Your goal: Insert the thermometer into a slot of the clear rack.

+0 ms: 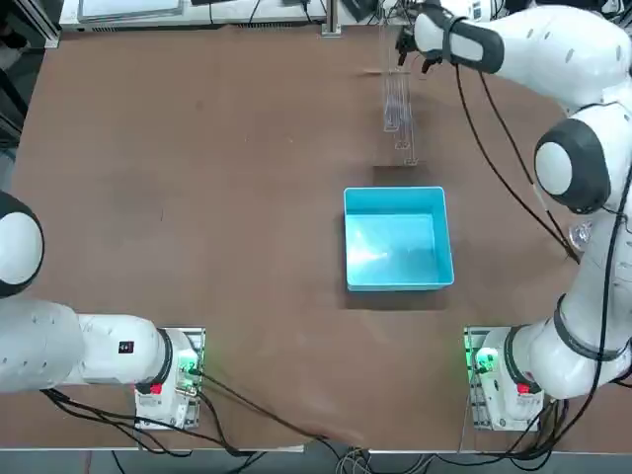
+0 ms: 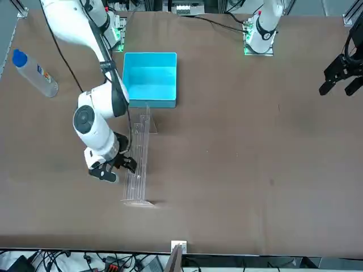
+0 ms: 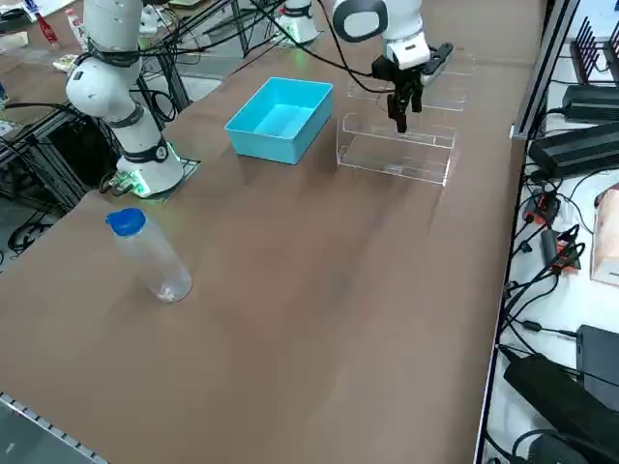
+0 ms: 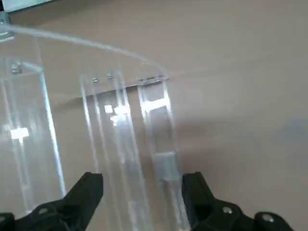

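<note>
Right gripper (image 4: 142,190): black fingers spread wide, empty, poised over the rack's far end, probably after letting go.
Clear acrylic rack (image 1: 398,109): near the table's far edge.
Thin glass thermometer: cannot be made out; likely slotted.
Bright blue square box (image 1: 397,238): mid-table, uninvolved.

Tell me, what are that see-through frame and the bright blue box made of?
The long see-through frame looks like clear acrylic or similar hard plastic: the brown table shows through it and its edges catch light. The bright blue square box seems moulded plastic, smooth with a slight sheen inside. The open pincer hangs just above the frame.
</note>
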You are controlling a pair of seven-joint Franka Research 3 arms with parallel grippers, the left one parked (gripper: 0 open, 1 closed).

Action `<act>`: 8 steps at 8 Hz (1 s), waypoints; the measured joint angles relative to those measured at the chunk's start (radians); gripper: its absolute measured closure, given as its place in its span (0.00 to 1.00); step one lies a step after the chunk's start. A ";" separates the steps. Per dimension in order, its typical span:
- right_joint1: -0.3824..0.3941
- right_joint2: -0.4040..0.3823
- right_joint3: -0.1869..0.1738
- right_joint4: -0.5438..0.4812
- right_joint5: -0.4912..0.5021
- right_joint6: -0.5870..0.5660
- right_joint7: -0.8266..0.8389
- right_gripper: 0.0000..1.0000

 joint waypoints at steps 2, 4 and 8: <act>-0.056 -0.065 -0.005 0.006 -0.003 -0.115 -0.130 0.00; -0.132 -0.136 -0.008 0.008 -0.004 -0.242 -0.302 0.00; -0.293 -0.271 -0.010 0.012 -0.005 -0.392 -0.550 0.00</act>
